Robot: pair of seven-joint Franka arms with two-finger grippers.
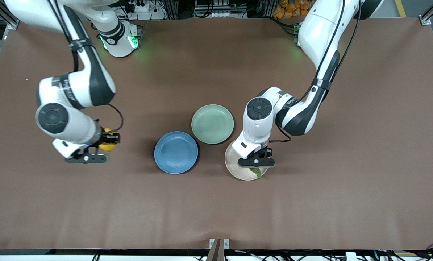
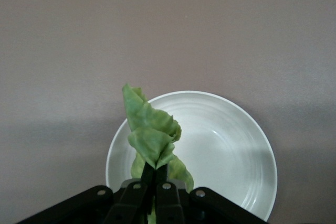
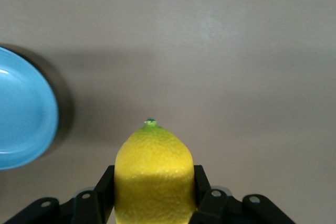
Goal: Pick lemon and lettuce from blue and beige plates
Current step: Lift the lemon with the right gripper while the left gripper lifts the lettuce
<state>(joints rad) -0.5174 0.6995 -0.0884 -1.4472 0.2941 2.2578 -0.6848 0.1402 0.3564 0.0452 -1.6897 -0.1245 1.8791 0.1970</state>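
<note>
My right gripper (image 1: 107, 139) is shut on the yellow lemon (image 1: 105, 147) and holds it over bare table toward the right arm's end, beside the blue plate (image 1: 176, 152). In the right wrist view the lemon (image 3: 153, 177) fills the gap between both fingers, its pointed tip outward, and the blue plate (image 3: 21, 114) is bare. My left gripper (image 1: 255, 168) hangs over the beige plate (image 1: 234, 163), shut on the green lettuce (image 1: 257, 173). The left wrist view shows the lettuce (image 2: 149, 129) pinched between the closed fingers above the beige plate (image 2: 226, 150).
A pale mint-green plate (image 1: 212, 124) lies bare beside the blue plate, farther from the front camera, with the beige plate toward the left arm's end. Brown table cloth (image 1: 346, 181) spreads around all three plates.
</note>
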